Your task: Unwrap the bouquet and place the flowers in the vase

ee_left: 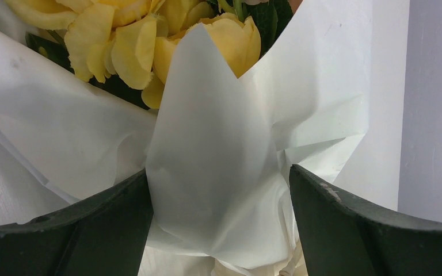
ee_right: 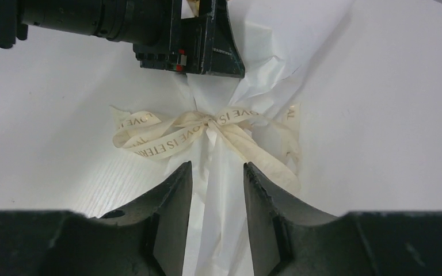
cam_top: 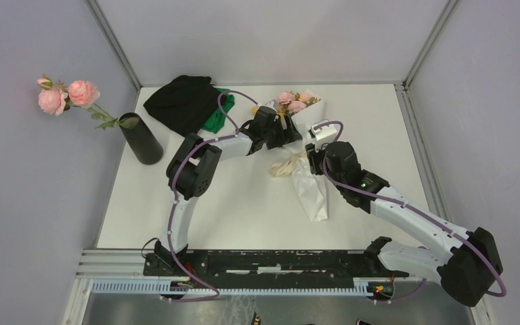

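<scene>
The bouquet (cam_top: 298, 112) lies on the table (cam_top: 244, 210) well apart from the vase (cam_top: 142, 139), left fingers (ee_left: 92, 230) spread wide around its paper (ee_left: 213, 144), right fingers (ee_right: 167, 213) parted and empty well above the tied ribbon (ee_right: 207, 123), so tugging the paper could drag the whole bouquet while the ribbon stays tied

Bright, even, diffuse light fills all three views I watch. Shadows on the white table (cam_top: 244, 203) are faint and soft-edged. In my left wrist view the paper wrap (ee_left: 213, 149) looks nearly washed out, the near fingers (ee_left: 80, 236) dark and slightly blurred.
</scene>
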Tool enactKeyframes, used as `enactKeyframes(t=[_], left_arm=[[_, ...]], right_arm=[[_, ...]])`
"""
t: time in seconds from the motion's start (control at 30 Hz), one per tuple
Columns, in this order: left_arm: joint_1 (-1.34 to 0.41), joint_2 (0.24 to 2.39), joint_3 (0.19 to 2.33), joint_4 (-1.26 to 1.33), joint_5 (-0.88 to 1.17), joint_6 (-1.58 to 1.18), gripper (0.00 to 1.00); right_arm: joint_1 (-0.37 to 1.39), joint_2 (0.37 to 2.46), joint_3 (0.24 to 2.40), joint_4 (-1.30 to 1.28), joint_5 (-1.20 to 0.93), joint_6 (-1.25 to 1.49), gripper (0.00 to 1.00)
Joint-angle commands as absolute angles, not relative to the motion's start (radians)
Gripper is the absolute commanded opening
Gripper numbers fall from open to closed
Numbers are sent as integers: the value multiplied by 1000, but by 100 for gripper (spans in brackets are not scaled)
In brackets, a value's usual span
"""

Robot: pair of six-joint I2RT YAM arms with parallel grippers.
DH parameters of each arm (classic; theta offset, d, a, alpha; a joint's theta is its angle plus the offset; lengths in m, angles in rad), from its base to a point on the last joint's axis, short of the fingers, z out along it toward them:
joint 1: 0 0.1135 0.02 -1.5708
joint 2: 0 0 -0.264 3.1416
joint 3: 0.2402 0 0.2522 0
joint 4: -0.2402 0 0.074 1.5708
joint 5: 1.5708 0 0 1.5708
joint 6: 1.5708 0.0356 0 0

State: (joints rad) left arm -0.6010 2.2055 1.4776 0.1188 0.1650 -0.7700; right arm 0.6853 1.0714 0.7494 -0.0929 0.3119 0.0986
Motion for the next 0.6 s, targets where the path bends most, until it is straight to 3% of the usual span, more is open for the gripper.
enactKeyframes(t=[0.0,0.57], left_arm=[[-588,2257,1450,40,131,-773,90],[-587,2225,1414,41,130,-761,90]], right_arm=[[687,1108,740,-40,324,74,45],[506,1511,938,41,295,30,53]])
